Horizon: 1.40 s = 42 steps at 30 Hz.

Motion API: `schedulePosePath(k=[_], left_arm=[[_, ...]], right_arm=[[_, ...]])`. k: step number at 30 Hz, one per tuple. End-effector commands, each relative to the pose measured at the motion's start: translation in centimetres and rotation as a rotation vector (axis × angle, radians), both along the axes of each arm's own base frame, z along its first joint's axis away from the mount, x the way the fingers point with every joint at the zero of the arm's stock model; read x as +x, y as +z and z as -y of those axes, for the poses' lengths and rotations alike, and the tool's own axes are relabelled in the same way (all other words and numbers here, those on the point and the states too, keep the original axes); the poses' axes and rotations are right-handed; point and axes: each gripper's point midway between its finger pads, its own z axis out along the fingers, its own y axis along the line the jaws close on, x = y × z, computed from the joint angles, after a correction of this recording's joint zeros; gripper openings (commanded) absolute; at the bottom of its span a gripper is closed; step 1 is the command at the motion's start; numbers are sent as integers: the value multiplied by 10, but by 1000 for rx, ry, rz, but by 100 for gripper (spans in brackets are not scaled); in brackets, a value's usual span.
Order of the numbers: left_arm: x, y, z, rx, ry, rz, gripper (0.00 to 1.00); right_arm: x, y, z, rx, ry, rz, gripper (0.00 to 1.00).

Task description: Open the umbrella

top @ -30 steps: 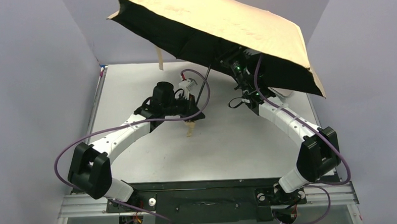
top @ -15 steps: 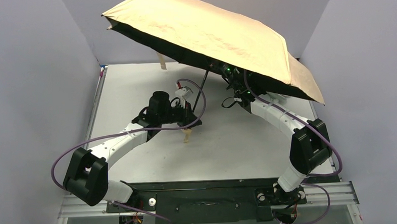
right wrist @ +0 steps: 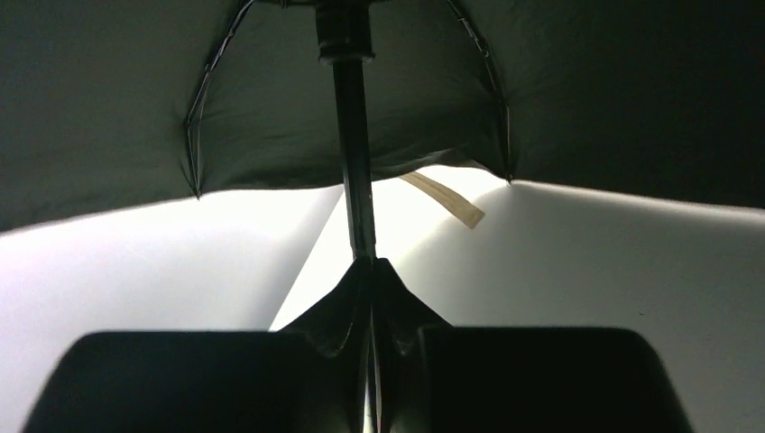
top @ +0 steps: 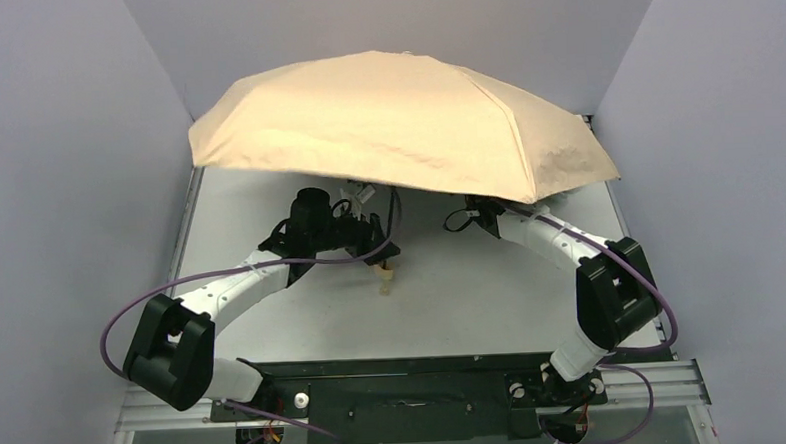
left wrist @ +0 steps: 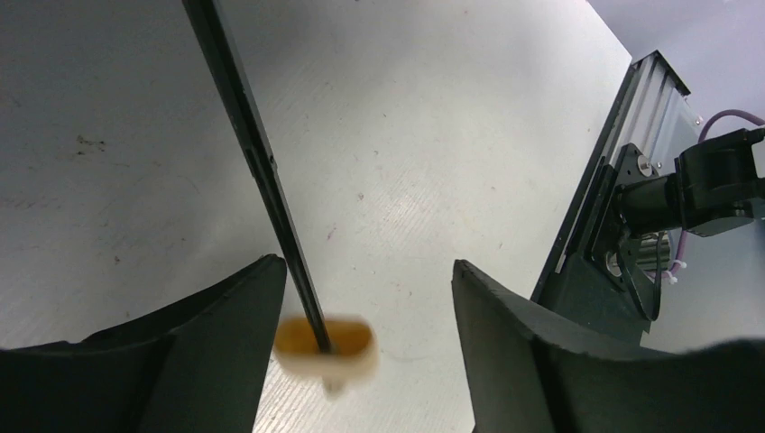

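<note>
The umbrella (top: 395, 122) stands open, its peach-tan canopy spread level over the back of the table. Its thin black shaft (left wrist: 253, 153) runs down between the fingers of my open left gripper (left wrist: 365, 264), close to the left finger, which does not pinch it. The small tan handle (left wrist: 325, 347) hangs blurred just below, above the table; it shows in the top view too, handle (top: 386, 278). My right gripper (right wrist: 372, 263) is shut on the shaft (right wrist: 356, 162) beneath the black lining (right wrist: 586, 90) and ribs. In the top view the canopy hides that gripper; only the right arm (top: 545, 237) shows.
Grey walls close in on both sides, and the canopy's edges come near them. The white table (top: 472, 299) shows in front of the arms. A black base rail (top: 406, 392) runs along the near edge. A tan strap (right wrist: 447, 198) hangs from the canopy's rim.
The canopy has swung down from a steep tilt to level, now covering the right gripper. My left gripper has opened off the shaft. The right arm has lowered.
</note>
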Motion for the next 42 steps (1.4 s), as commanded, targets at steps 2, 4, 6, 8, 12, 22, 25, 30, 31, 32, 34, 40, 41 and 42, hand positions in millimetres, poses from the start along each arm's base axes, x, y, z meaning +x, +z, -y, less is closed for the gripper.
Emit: schedulePosePath(k=[2, 4, 6, 8, 12, 22, 25, 30, 31, 32, 34, 40, 41, 42], left_arm=[[7, 9, -12, 22, 7, 81, 69], [1, 13, -20, 40, -2, 127, 72], [-5, 15, -29, 70, -3, 172, 78], [-11, 15, -40, 113, 6, 193, 85], [-12, 10, -68, 241, 37, 250, 96], [-21, -29, -153, 659, 24, 275, 97], [-25, -41, -174, 782, 21, 238, 97], [-33, -58, -210, 945, 35, 168, 97], [-35, -60, -214, 957, 44, 163, 97], [-35, -59, -220, 976, 64, 167, 97], [-34, -58, -230, 1009, 102, 178, 97], [-28, -65, -257, 1118, 225, 216, 97], [-27, -68, -260, 1133, 239, 218, 97], [-26, -69, -265, 1156, 258, 220, 97]], right_arm=[[-14, 20, 3, -49, 34, 105, 0], [-22, 6, 2, -76, 53, 92, 0], [-30, -3, 2, -103, 70, 90, 0], [-40, -11, 3, -136, 81, 93, 0], [-56, -30, 13, -199, 76, 77, 0], [-118, -93, 65, -599, 122, 68, 21], [-137, -105, 88, -766, 131, 106, 33], [-159, -117, 135, -1041, 100, 126, 52], [-160, -119, 143, -1072, 85, 117, 54], [-162, -120, 156, -1125, 55, 105, 55], [-165, -121, 176, -1191, 9, 78, 57], [-167, -118, 228, -1286, -158, -5, 61], [-167, -118, 232, -1295, -172, -12, 62], [-168, -118, 237, -1307, -186, -11, 62]])
